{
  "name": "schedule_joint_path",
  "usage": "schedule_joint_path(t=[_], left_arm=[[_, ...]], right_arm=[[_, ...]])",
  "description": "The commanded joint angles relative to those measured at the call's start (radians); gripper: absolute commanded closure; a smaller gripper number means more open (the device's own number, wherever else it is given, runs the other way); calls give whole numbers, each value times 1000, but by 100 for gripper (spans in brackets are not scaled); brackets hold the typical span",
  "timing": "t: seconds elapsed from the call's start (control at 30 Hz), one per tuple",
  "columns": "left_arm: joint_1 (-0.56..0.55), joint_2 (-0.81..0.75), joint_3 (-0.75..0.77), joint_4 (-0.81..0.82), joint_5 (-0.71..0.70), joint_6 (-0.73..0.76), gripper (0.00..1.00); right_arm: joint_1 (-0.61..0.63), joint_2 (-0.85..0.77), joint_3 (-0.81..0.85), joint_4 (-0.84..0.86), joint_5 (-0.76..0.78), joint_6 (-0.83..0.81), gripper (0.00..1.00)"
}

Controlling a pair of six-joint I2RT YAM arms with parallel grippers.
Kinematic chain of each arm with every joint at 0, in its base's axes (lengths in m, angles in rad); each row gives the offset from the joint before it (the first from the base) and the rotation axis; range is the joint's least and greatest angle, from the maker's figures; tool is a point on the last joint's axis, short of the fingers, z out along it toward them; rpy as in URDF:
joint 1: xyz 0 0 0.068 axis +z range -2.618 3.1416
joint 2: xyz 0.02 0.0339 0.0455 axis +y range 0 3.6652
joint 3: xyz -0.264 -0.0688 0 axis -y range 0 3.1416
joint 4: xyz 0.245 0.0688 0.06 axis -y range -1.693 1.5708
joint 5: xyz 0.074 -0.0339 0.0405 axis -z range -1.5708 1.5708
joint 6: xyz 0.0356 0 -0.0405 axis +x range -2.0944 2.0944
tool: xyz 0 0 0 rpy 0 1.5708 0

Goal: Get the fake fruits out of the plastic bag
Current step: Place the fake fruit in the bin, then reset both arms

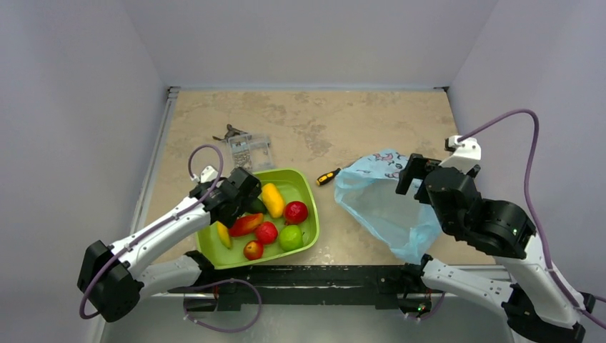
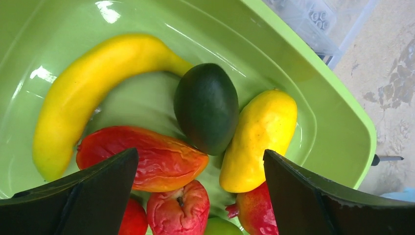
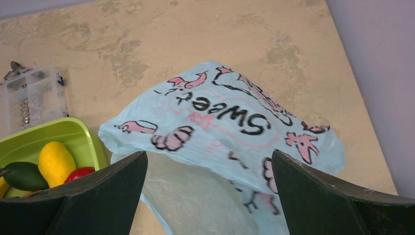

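Over the lime-green tray (image 2: 147,29), my left gripper (image 2: 200,152) hangs with its fingers spread wide and nothing between them. Right under it the dark green avocado (image 2: 206,107) lies with its long axis running away from me in the wrist view. It touches the plain orange-yellow oval fruit (image 2: 259,139) on its right, which lies nearly parallel to it. The red-orange mango (image 2: 147,164) lies crosswise below the avocado, its pointed end toward the oval fruit. The yellow banana (image 2: 83,93) curves from the lower left up to the avocado's far end, thin tip touching it.

Counted from the top view, the tray holds one banana, one avocado, one mango, two red round fruits (image 1: 296,211) (image 1: 266,232), one green apple (image 1: 290,237) and one small red-yellow apple (image 1: 253,249). That makes seven, and the one oval fruit makes eight.

My right gripper (image 3: 209,154) is likewise wide open and holds nothing. It sits above the far end of the one plastic bag (image 3: 220,117); it does not touch it. The bag lies on the table (image 1: 357,121) to the right of the tray and apart from it, its long axis slanting from far-left to near-right. One screwdriver (image 1: 329,176) lies between tray and bag, and one clear box (image 1: 250,150) stands just behind the tray.
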Motion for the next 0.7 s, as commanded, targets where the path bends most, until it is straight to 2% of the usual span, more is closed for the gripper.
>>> schedule_joint_path(t=[0.0,0.13,0.3,0.57,0.67], left_arm=[[8,-51,26,1,20,36,0],[8,-127,60,-26,32,87,0],[8,-246,140,-53,59,183,0],[8,-421,360,-21,184,492,0],[8,-477,447,39,242,615,0]], right_arm=[[-1,-15,73,-15,30,-64,1],[-1,-56,130,11,-17,-94,1],[-2,-135,138,134,-79,-170,1],[-1,-160,214,284,-30,-262,1],[-1,-180,227,352,-52,-290,1]])
